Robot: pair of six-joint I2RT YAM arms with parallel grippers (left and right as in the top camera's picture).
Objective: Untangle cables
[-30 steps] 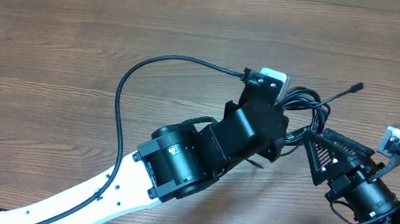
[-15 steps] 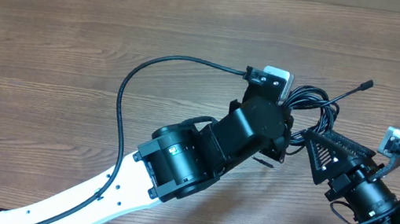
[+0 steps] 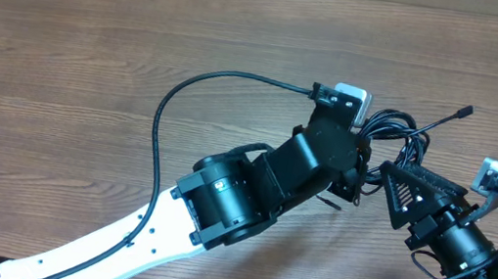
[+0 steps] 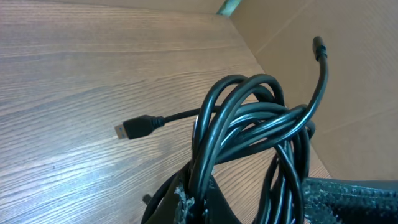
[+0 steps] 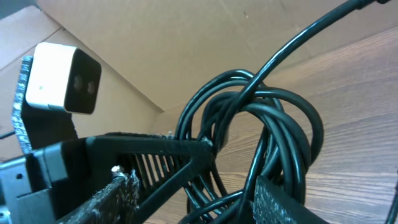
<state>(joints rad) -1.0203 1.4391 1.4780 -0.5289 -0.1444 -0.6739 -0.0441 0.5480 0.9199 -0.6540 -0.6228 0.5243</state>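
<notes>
Two end effectors meet at one bundle toward the right side of the tabletop [image 3: 64,53]. The left end effector [image 4: 189,205] is closed on the cables [image 4: 249,124]. In its wrist view the thin black strands rise from between its fingers and spread into several overlapping loops above the wood. The right end effector [image 3: 389,192] sits just beside it with its fingers [image 5: 121,193] partly open. Lower strands of the same bundle pass through the gap, though it is unclear whether either pad touches them.

Outward from the grip, one free end carrying a flat plug [image 4: 134,129] points out over the bare wood. Another end with a slim plug [image 3: 466,112] sticks up and away to the right. The white wrist camera [image 5: 62,78] of the left arm sits close behind the loops. A brown cardboard wall [image 5: 186,37] borders the far edge.
</notes>
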